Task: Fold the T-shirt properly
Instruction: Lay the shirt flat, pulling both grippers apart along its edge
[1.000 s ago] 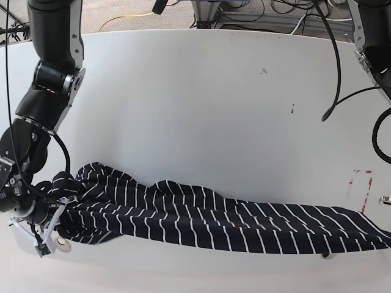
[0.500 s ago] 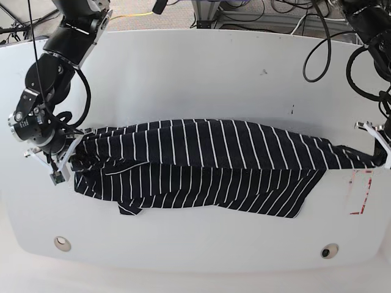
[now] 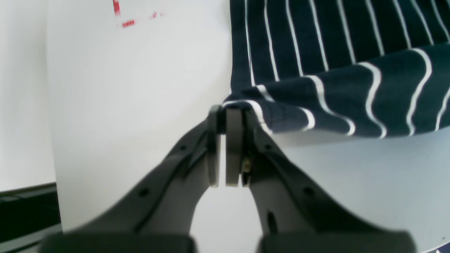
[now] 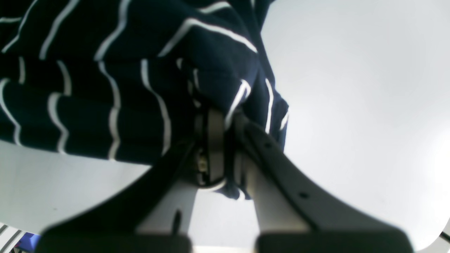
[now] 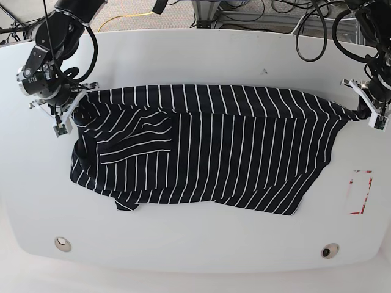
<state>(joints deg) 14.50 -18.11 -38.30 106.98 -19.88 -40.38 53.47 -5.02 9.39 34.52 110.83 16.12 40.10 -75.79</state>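
The T-shirt (image 5: 214,146), dark navy with thin white stripes, lies spread across the white table (image 5: 195,55), held taut along its far edge. My left gripper (image 5: 367,116) is at the table's right side, shut on the shirt's right corner; the left wrist view shows its pads (image 3: 233,119) pinching the edge of the shirt (image 3: 351,52). My right gripper (image 5: 66,119) is at the left side, shut on bunched shirt fabric (image 4: 105,88), with cloth pressed between its fingers (image 4: 215,130). A sleeve (image 5: 131,140) lies folded over the shirt's left part.
A red rectangle marking (image 5: 361,191) is on the table at the right. Two round metal inserts (image 5: 62,243) (image 5: 330,251) sit near the front edge. Cables (image 5: 256,12) run behind the table's far edge.
Both grippers have moved toward the back of the table, pulling the shirt with them. The shirt has gone from a bunched strip near the front to a wider, flatter spread.
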